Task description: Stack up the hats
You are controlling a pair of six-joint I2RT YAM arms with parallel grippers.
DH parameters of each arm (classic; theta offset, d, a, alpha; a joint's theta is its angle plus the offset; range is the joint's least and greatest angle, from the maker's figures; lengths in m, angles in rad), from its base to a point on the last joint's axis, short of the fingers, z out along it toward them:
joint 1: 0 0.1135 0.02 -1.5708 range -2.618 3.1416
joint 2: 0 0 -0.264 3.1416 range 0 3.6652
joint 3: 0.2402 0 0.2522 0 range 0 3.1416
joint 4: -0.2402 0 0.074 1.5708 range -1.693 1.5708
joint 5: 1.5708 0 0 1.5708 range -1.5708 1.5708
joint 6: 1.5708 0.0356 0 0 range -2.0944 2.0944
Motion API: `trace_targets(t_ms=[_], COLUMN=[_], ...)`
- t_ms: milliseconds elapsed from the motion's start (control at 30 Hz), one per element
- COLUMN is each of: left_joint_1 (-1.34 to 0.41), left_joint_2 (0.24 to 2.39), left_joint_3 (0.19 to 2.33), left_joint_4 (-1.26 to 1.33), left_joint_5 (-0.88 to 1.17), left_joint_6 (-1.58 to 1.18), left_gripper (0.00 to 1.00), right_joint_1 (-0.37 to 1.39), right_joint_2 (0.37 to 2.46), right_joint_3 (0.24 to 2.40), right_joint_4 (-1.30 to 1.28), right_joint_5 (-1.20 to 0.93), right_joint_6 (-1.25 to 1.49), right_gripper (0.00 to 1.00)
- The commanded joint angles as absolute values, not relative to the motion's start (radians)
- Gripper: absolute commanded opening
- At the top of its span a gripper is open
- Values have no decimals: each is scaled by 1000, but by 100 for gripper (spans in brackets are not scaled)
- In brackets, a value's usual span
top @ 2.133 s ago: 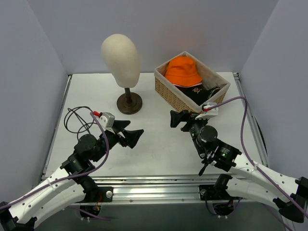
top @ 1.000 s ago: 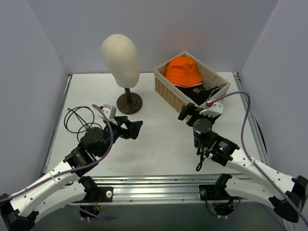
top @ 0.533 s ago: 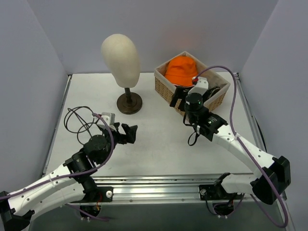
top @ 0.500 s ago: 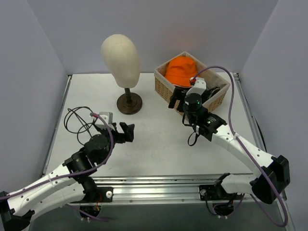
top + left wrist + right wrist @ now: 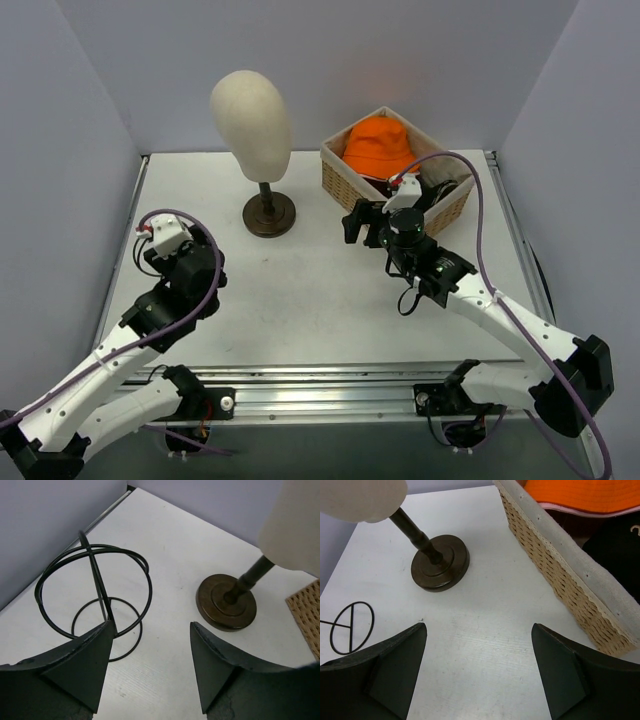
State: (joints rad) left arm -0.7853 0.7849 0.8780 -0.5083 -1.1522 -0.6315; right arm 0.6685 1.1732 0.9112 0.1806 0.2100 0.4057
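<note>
An orange bucket hat (image 5: 378,146) (image 5: 580,495) lies on top in the wicker basket (image 5: 350,190) (image 5: 555,565). A pale pink brim (image 5: 580,511) shows just under it. Beside them in the basket lies a black cap (image 5: 620,550), partly hidden by my right arm in the top view. My right gripper (image 5: 358,222) (image 5: 478,626) hangs open over bare table just left of the basket's front wall, holding nothing. My left gripper (image 5: 150,625) is open and empty at the table's left side. In the top view its own wrist hides its fingers.
A cream mannequin head (image 5: 250,120) on a dark round base (image 5: 226,601) (image 5: 440,562) stands at the back between the arms. A black wire stand (image 5: 95,590) (image 5: 350,627) sits under my left gripper. Purple walls close in the table on three sides.
My left arm has swung back to the left and now points over the wire stand. My right arm reached up to the basket, then drew slightly left of it.
</note>
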Motion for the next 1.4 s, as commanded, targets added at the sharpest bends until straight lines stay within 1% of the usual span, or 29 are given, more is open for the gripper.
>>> trace_targets(t_ms=[0,133,300,400,500,733,933,1000,1033,1133,1367], left_joint_1=[-715,-643,-614,-607,-597,-503,-440,-436,-436,-436,-425], left_joint_2=[818,831,815,827,841,879,907,908,908,904,942], left_joint_3=[905,893,867,867,861,822,804,796,787,767,772], left_joint_4=[-584,-609,-620,-623,-624,-513,-442,-410,-399,-336,-302], left_joint_5=[-1144,-1114,-1127,-1138,-1146,-1039,-954,-948,-946,-913,-913], left_joint_6=[-675,-709,-719,-709,-724,-683,-654,-634,-626,-574,-546], left_gripper=[68,68,68,71,71,70,64,58,57,56,56], right_joint_1=[672,672,672,672,672,672,670,672,672,670,672], right_joint_2=[1114,1089,1075,1077,1078,1077,1074,1072,1074,1078,1095], right_joint_3=[902,890,890,891,891,891,893,893,891,891,894], right_joint_4=[232,229,224,221,218,213,210,210,210,212,209], right_joint_5=[196,199,203,202,204,209,209,209,212,212,207], right_joint_6=[394,394,393,391,393,391,390,390,391,393,394], right_gripper=[81,82,82,82,82,82,82,82,82,82,82])
